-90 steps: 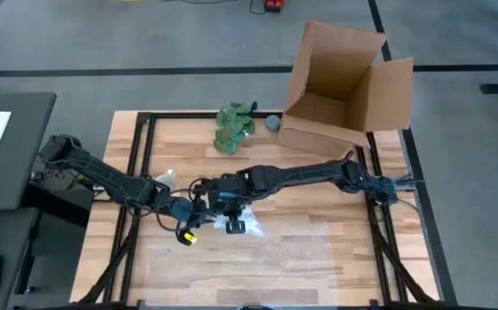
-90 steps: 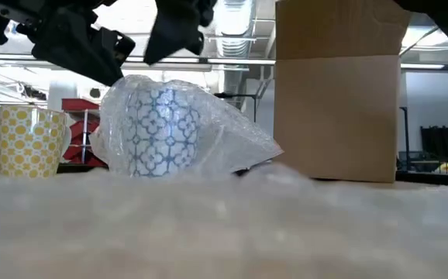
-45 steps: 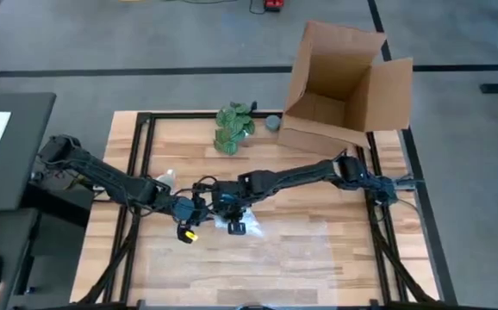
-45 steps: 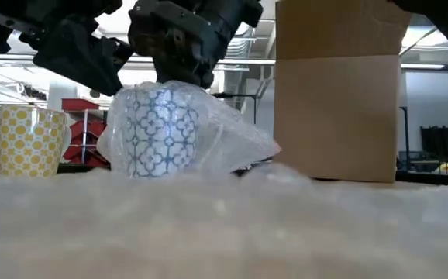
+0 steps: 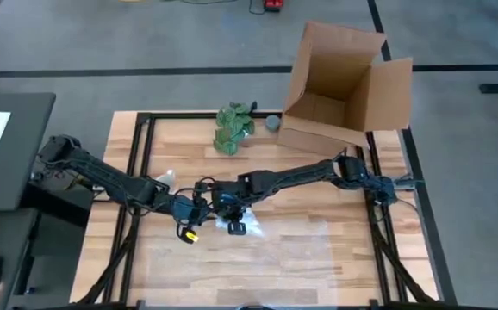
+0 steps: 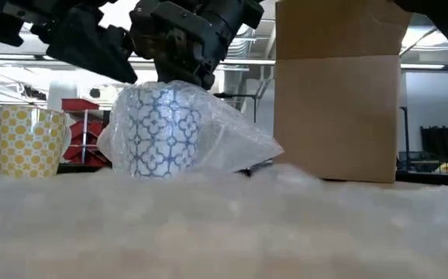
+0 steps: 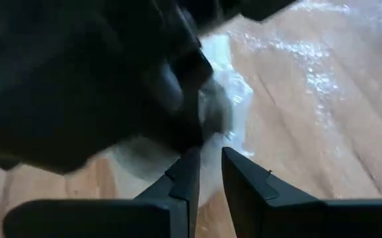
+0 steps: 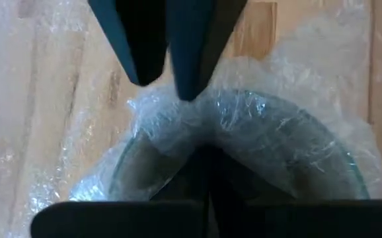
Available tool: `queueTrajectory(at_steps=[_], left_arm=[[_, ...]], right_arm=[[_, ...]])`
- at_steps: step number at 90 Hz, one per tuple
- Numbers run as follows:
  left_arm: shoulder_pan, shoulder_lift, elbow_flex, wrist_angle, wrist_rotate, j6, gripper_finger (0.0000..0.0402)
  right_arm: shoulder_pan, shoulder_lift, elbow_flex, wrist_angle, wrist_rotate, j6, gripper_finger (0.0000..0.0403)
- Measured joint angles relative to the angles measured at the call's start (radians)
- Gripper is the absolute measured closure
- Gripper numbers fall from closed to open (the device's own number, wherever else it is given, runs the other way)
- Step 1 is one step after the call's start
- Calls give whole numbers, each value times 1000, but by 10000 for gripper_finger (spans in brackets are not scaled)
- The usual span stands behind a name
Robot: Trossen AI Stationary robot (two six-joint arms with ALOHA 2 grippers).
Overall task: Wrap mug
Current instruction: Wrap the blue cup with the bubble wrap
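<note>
The mug point(image 6: 162, 128), white with a blue pattern, stands upright on the table under clear bubble wrap point(image 6: 232, 143). The wrap covers its top and trails toward the table's right. In the right wrist view I look down on the mug's covered rim point(image 8: 310, 125). My right gripper point(image 5: 223, 205) is shut directly above the mug's mouth. My left gripper point(image 5: 199, 205) comes in from the table's left, its fingers nearly together at the wrap on the mug's left rim. My left gripper holds nothing, its two fingertips slightly apart near the bubble wrap point(image 8: 178, 109) at the mug's rim, slanting down from the table's left. My right gripper presses its shut fingers point(image 8: 207, 172) from above onto the wrap over the mug's mouth, and the wrap dips in there.
An open cardboard box point(image 5: 344, 82) stands at the far right. A green leafy bunch point(image 5: 233, 127) and a small grey round object point(image 5: 272, 123) lie beside it. A yellow patterned cup point(image 6: 29, 139) stands left of the mug. More bubble wrap point(image 5: 301, 250) covers the near table.
My right gripper has come down and slightly toward the table's right onto the mug's top, flattening the wrap that domed over it. My left gripper has shifted slightly toward the mug. The mug has stayed in place.
</note>
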Motion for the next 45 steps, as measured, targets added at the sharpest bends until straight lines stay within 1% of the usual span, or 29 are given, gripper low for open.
queueTrajectory(at_steps=[15,23,45], left_arm=[[2,0,0,-9,-8,5,356],[3,0,0,-25,-3,2,356],[3,0,0,-42,-3,-11,356]], right_arm=[[0,2,36,-113,1,-17,403],[0,4,56,-139,1,-19,403],[15,9,185,-219,17,-61,403]])
